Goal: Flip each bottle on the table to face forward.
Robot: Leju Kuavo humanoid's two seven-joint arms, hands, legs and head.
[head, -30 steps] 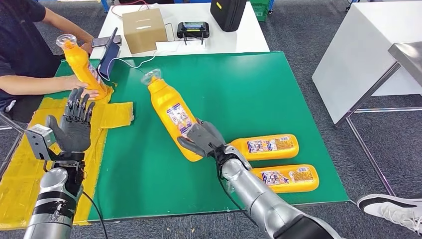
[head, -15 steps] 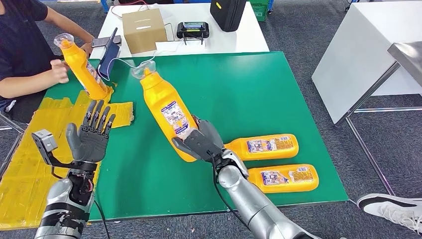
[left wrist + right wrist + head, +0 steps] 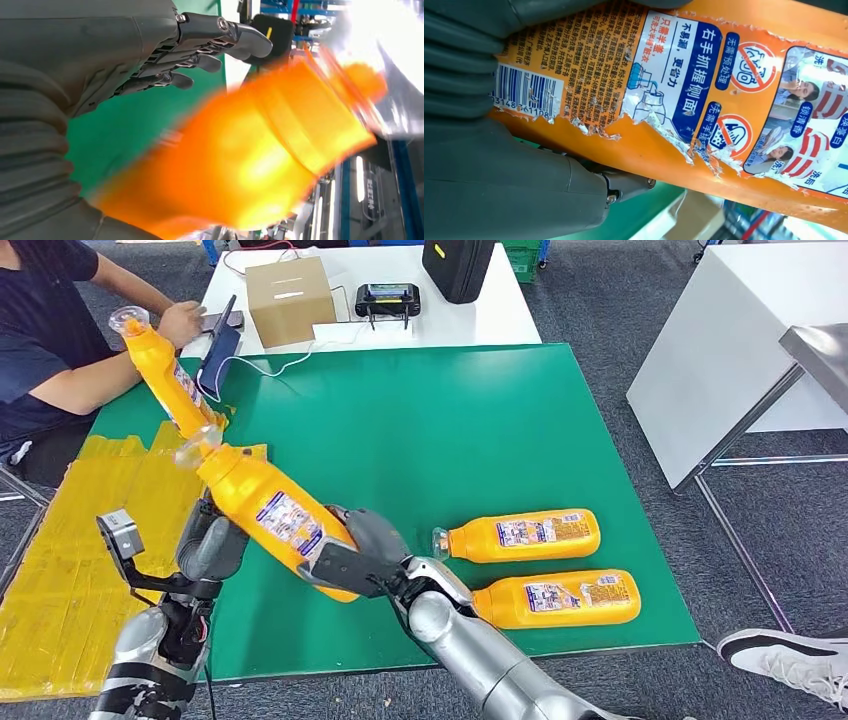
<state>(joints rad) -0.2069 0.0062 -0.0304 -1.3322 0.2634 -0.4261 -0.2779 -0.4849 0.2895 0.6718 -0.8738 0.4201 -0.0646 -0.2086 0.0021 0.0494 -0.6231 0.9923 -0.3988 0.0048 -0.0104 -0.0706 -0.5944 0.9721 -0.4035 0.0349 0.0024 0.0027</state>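
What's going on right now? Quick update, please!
Right hand grips a tilted orange bottle above the green table. Left hand open beside it. Two bottles lie flat. Person's bottle stands close by.

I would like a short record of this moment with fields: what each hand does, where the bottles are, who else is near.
right hand: grips the lower body of a tilted orange bottle, lifted above the green mat
left hand: open, behind that bottle; contact cannot be told
bottles lying flat: two, side by side on the mat
fourth bottle: upright at the mat's far left corner
person: seated there
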